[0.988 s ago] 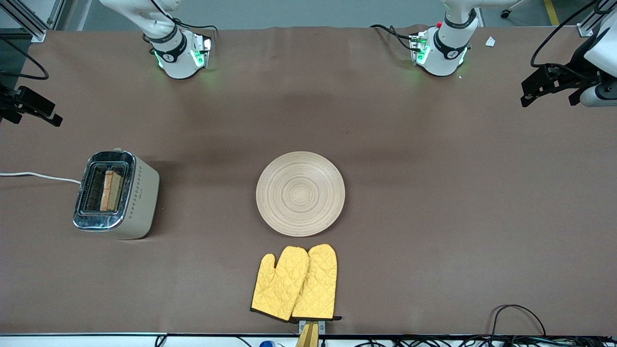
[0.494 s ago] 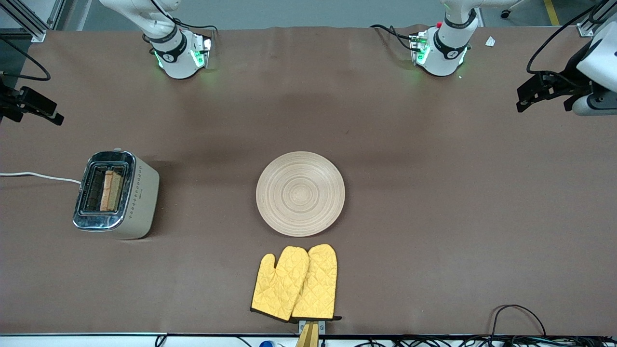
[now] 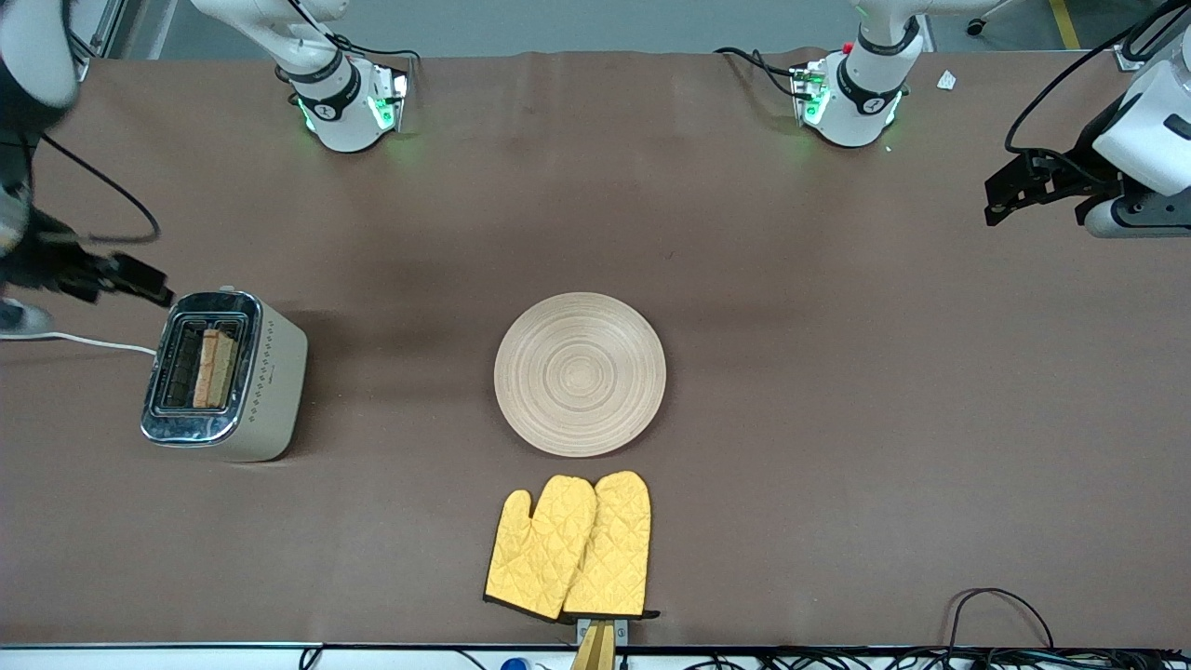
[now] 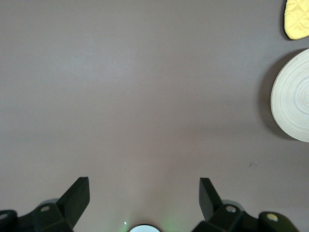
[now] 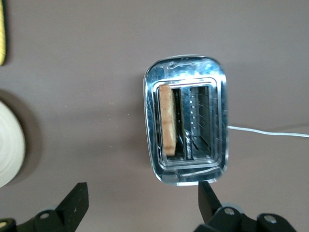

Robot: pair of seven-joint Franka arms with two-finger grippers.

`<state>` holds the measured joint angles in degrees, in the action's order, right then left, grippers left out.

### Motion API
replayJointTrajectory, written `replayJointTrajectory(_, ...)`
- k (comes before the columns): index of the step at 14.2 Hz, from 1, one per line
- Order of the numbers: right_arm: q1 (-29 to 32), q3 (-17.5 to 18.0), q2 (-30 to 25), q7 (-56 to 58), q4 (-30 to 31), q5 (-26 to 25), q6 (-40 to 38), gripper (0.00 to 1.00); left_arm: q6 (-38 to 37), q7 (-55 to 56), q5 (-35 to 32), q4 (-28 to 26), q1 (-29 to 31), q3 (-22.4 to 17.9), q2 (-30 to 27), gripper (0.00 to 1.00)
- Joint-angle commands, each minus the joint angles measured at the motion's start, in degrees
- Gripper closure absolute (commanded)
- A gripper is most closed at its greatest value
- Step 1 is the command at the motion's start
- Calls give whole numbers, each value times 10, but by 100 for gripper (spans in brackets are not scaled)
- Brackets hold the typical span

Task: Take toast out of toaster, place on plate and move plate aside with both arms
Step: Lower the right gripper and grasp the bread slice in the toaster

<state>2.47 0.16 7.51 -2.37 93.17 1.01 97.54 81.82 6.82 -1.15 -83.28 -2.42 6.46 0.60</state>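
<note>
The toast (image 3: 214, 368) stands upright in a slot of the silver toaster (image 3: 223, 372) toward the right arm's end of the table. It also shows in the right wrist view (image 5: 167, 121), inside the toaster (image 5: 186, 123). The pale wooden plate (image 3: 580, 374) lies bare at mid-table; its rim shows in both wrist views (image 4: 294, 96) (image 5: 9, 145). My right gripper (image 3: 140, 284) is open in the air next to the toaster's edge that faces the arm bases, its wrist view (image 5: 142, 208) showing wide-apart jaws. My left gripper (image 3: 1005, 197) is open and empty over bare table at the left arm's end (image 4: 145, 198).
Two yellow oven mitts (image 3: 569, 547) lie between the plate and the table's front edge. The toaster's white cord (image 3: 74, 340) runs off the right arm's end of the table. Black cables (image 3: 1005, 605) lie at the front edge near the left arm's end.
My right arm has swung in from the table's end to just beside the toaster. My left gripper has moved slightly toward the table's middle. Toast, plate and mitts have not moved.
</note>
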Motion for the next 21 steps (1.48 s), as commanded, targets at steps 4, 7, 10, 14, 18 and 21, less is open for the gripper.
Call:
replayJointTrajectory(4,10,-2,119,7,-9,-14,50,0,-11,1,-2,15,1,5,0,0)
replayJointTrajectory(7,10,-2,141,12,-9,-39,55,10,-11,-3,0,15,7,5,-4,0)
replayJointTrajectory(10,11,-2,153,19,-7,-58,50,43,-12,-8,3,15,9,3,-8,0)
replayJointTrajectory(14,13,-2,153,28,-7,-58,48,73,-13,-2,3,14,9,0,-9,0)
replayJointTrajectory(18,10,-2,140,25,-15,-55,42,96,-12,-6,1,14,9,-1,-9,0)
replayJointTrajectory(21,9,-1,90,27,-39,-51,-10,97,-10,-8,0,13,8,-1,-5,0)
